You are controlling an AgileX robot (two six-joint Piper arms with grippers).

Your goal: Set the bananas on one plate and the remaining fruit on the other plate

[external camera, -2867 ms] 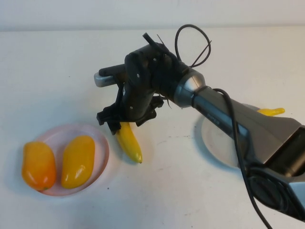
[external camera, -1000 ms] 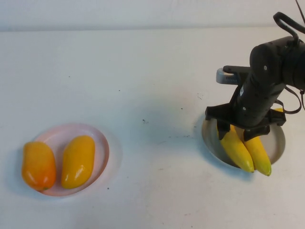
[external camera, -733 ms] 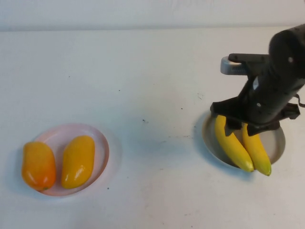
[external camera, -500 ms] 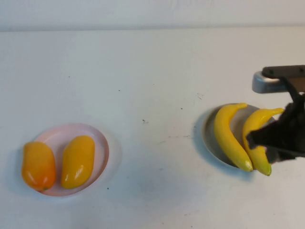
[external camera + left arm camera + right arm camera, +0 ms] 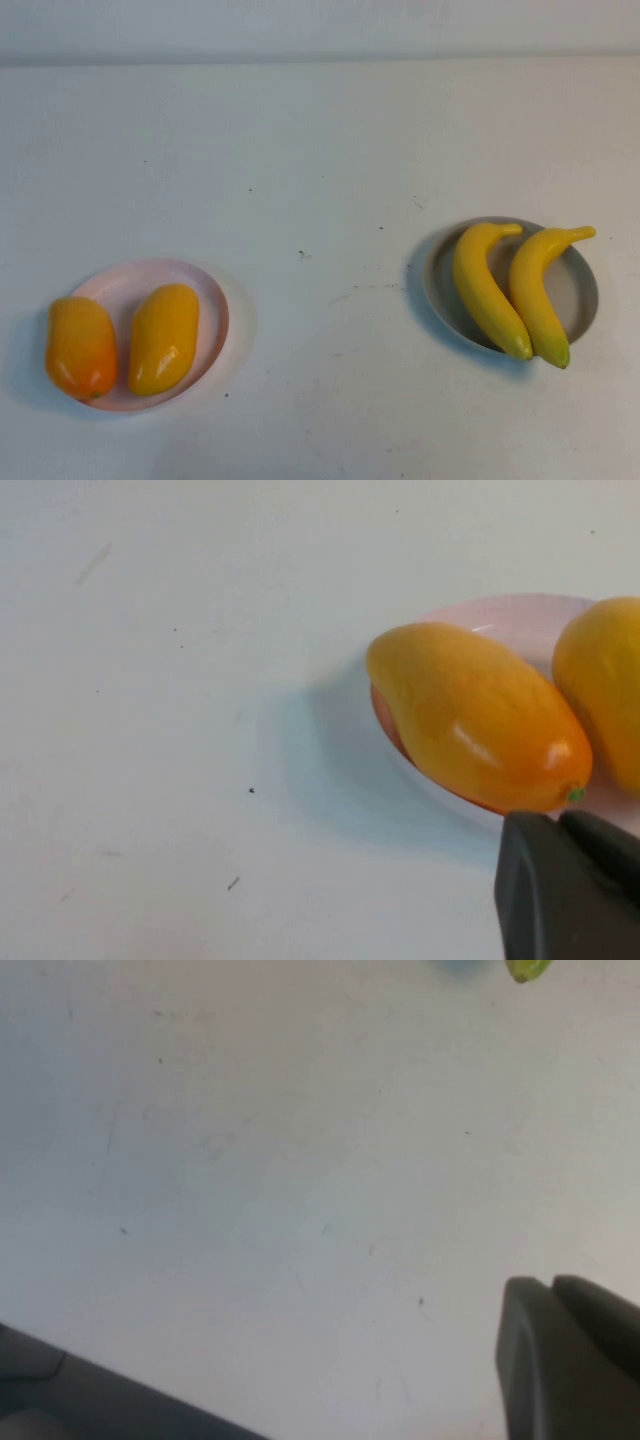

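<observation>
Left end effector: only a dark corner of it shows in its wrist view, just beside the orange mango; finger state cannot be told. Right end effector: likewise a dark corner over bare tabletop; state cannot be told. 2 mangoes lie on the pink plate. 2 bananas lie side by side on the grey-blue plate.

White table has just two things sitting on it: pink plate left, what looks like a grey-blue plate right, well apart.
</observation>
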